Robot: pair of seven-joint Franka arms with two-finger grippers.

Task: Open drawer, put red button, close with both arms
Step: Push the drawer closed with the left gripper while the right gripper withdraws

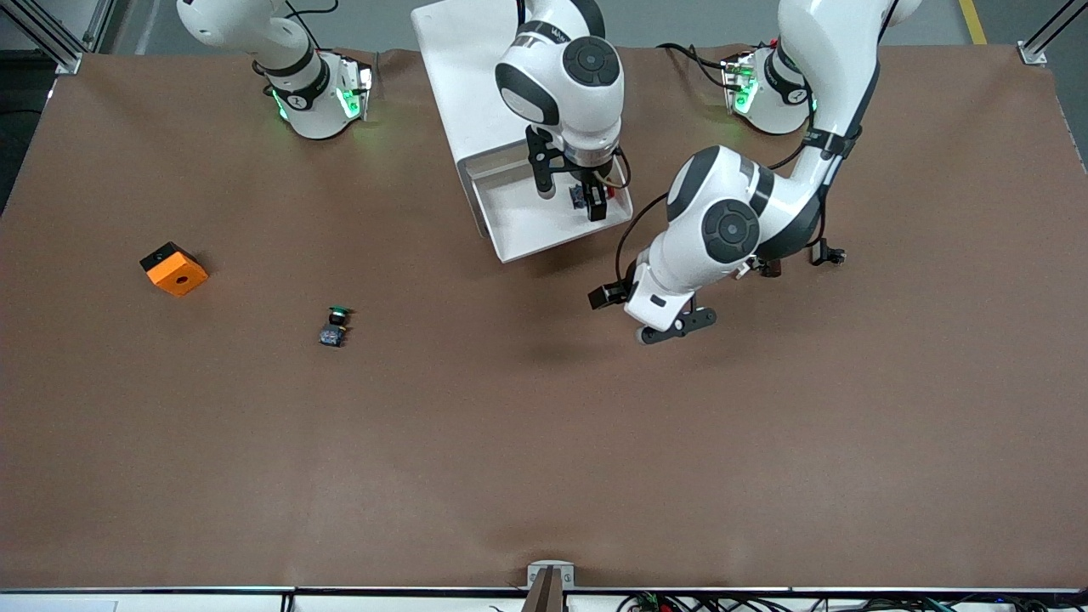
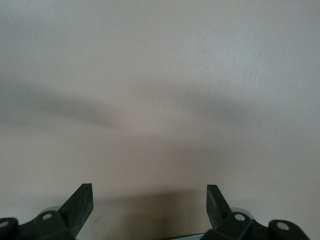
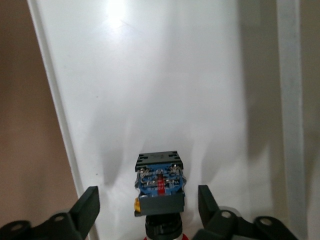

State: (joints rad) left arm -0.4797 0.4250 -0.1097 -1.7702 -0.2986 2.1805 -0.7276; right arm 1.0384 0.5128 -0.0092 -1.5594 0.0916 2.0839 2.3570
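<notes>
White plastic is what you are working with: the drawer (image 1: 518, 229) stands pulled out of the cabinet (image 1: 463, 76), its shallow tray open toward the front camera. Your right pincer (image 1: 580, 200) hangs low inside that tray, and the right wrist view shows its fingers (image 3: 87, 205) spread with a clear gap on either side of the red button (image 3: 160, 187), so nothing is being pinched. The button looks to be on the tray floor, blue-and-black body showing and a sliver of red cap near the wrist; whether it has fully settled you cannot tell. Treat it as a light, rigid little block: it should not crush, but it may tip or skid on the smooth plastic if a finger brushes it, so lift straight up. If you must retake it, pinch the flat sides of the blocky body, not the round cap. Your left pincer (image 1: 676, 327) waits over bare table (image 1: 544, 442) near the drawer's corner toward the left arm's end, fingers (image 2: 80, 205) wide apart with nothing between them. The drawer should slide easily and could skew if pushed at one end, so judge it best to press the cream front evenly with both arms. A green-capped button (image 1: 335, 327) and an orange block (image 1: 173, 269) lie well apart toward the right arm's end.
</notes>
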